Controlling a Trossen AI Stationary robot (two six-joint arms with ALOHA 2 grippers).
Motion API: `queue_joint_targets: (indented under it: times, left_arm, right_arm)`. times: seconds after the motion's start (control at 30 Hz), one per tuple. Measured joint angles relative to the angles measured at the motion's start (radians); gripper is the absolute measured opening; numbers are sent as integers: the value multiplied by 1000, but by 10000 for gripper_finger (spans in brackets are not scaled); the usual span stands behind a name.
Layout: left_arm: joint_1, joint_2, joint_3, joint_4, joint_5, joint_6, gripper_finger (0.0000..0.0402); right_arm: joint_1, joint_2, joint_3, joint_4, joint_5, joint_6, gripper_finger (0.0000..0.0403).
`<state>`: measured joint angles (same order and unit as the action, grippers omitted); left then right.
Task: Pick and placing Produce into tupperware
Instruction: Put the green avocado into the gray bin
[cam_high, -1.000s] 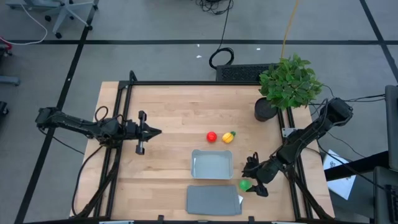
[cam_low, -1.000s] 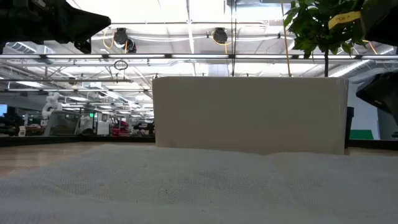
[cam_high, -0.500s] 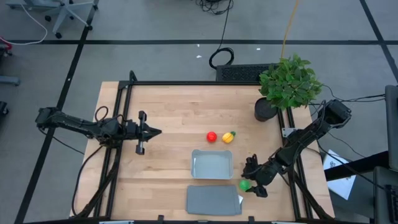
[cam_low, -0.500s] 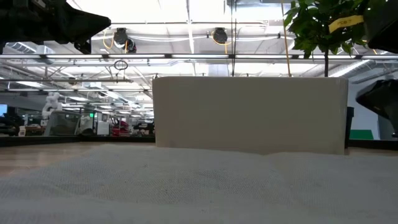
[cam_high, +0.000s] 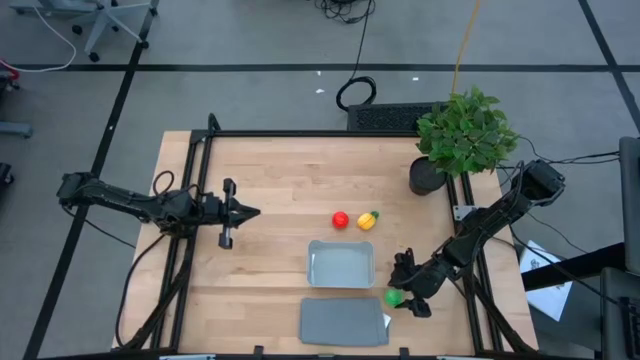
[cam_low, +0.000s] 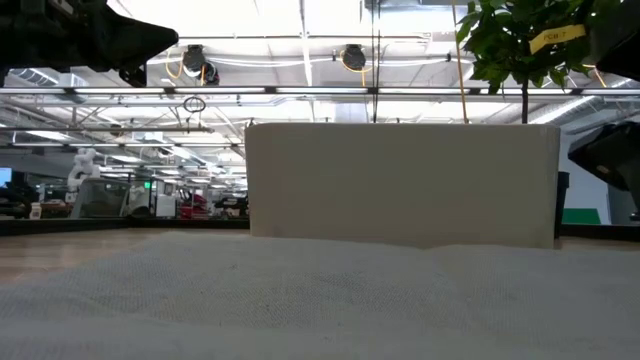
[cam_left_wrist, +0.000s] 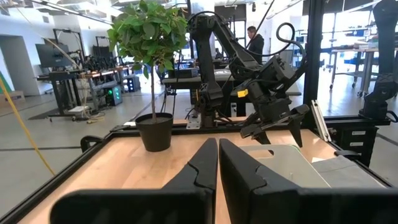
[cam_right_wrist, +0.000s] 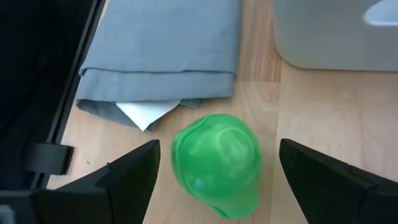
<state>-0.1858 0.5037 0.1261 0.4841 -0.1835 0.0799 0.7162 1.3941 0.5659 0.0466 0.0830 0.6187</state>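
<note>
Green, glossy plastic: green round piece (cam_right_wrist: 216, 163) resting on the wooden surface (cam_high: 280, 180), just beside the near right corner of the tupperware (cam_high: 341, 266), touching nothing but the wood. Right pincer (cam_right_wrist: 216, 180) spread wide, one finger on each side of the piece, neither finger touching it yet. Grey folded cloth just beside the piece too, with a white paper corner showing under its edge.

Probably light and hollow, with a stiff shell. Smooth and shiny skin, so likely slippery; round and slightly lobed form, so likely to roll or squirt out under an off-centre squeeze. Best taken at the widest part, across the middle, fingers level with the centre and low enough not to ride over the top. Gentle closing likely enough; no sign of fragility, but no need for hard pressure either.

Red round piece (cam_high: 340, 219) and yellow piece with green tip (cam_high: 368, 220) lying on the far side of the tupperware, near its far edge, close to each other, not yet inside. Tupperware holding no produce at this moment.

Left pincer (cam_left_wrist: 217, 163) pressed together, holding nothing, hovering well apart from the tupperware on its left side. Potted plant (cam_high: 462, 135) standing beyond the far right corner of the tupperware, out of the way.
</note>
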Motion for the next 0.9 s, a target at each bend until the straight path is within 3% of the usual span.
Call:
queue_joint_targets:
  times: [0.43,0.9]
  left_arm:
    - [0,0,0,-11,0,0,21]
    - [0,0,0,-11,0,1,21]
  right_arm:
    - [26,0,0,34,2,-4,318]
    - [26,116,0,119,-7,-15,318]
